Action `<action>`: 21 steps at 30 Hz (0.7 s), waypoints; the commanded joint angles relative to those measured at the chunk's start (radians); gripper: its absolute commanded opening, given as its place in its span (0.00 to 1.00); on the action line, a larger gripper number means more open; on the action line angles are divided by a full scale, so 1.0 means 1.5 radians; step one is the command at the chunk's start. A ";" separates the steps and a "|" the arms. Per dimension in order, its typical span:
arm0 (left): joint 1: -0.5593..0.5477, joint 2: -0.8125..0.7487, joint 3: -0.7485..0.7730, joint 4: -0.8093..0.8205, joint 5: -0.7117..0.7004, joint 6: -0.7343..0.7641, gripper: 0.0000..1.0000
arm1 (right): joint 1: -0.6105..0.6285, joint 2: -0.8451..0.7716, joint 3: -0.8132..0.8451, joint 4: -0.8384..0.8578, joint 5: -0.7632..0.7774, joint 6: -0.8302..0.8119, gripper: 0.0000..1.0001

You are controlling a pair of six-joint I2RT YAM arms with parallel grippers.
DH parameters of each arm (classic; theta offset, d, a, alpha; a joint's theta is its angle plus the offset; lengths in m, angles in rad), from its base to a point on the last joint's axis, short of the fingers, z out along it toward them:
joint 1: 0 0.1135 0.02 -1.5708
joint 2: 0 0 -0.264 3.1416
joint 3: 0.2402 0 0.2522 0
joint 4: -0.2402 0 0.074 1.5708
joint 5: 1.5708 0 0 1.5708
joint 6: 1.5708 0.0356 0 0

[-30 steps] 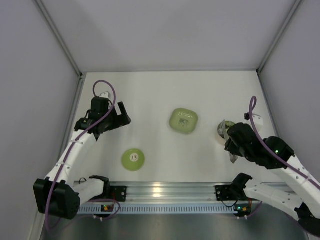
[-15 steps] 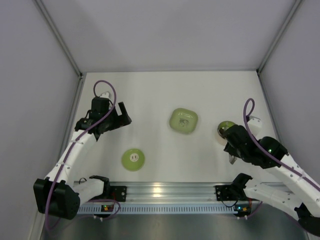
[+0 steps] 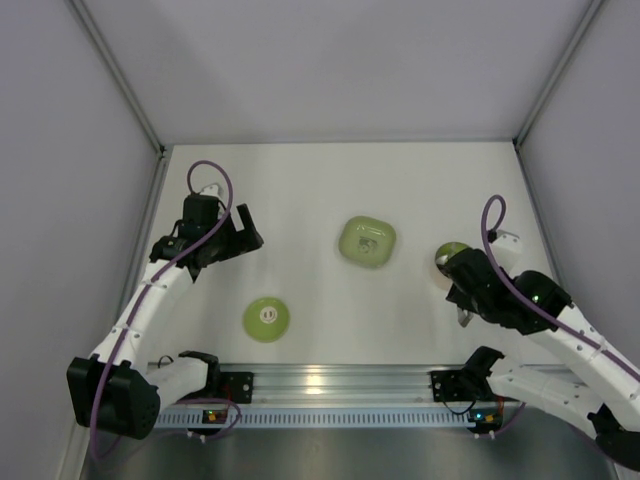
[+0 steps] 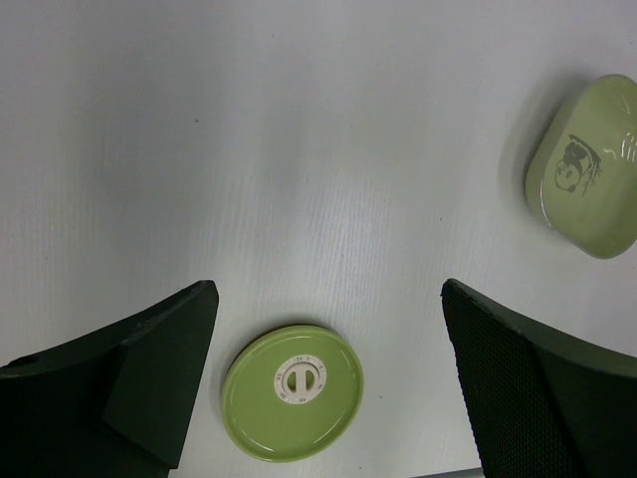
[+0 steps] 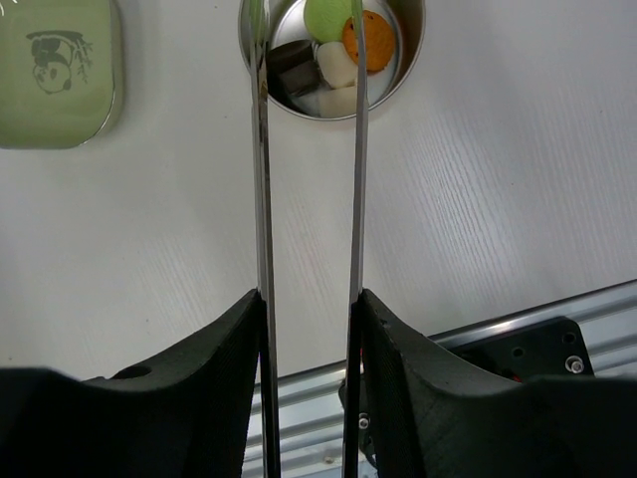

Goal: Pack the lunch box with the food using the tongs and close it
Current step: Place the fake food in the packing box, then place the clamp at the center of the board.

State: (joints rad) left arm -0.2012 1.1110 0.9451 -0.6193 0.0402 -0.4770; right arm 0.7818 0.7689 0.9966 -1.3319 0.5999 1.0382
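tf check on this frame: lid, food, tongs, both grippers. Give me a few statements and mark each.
1. The lid is on the lunch box. False: it lies flat on the table, apart from the tub.
2. The food lies inside the lunch box. True.
3. The right gripper holds the tongs, their tips at the lunch box. True.
4. The left gripper grips the lid. False: it is open and empty, clear of the lid.
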 commanded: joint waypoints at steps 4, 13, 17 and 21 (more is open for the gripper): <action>-0.003 0.004 0.000 0.035 0.002 0.001 0.99 | -0.007 0.015 0.065 -0.073 0.030 -0.027 0.41; -0.003 0.004 -0.001 0.035 0.000 0.001 0.99 | -0.012 0.093 0.144 0.033 0.024 -0.113 0.42; -0.003 0.004 0.000 0.035 0.001 0.000 0.99 | -0.074 0.144 0.163 0.161 -0.024 -0.205 0.42; -0.003 0.003 -0.001 0.034 0.001 0.001 0.99 | -0.185 0.202 0.163 0.294 -0.145 -0.280 0.42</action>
State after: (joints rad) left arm -0.2012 1.1110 0.9451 -0.6197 0.0402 -0.4770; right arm 0.6033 1.0302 1.2003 -1.1275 0.4999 0.7425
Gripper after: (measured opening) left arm 0.990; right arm 0.424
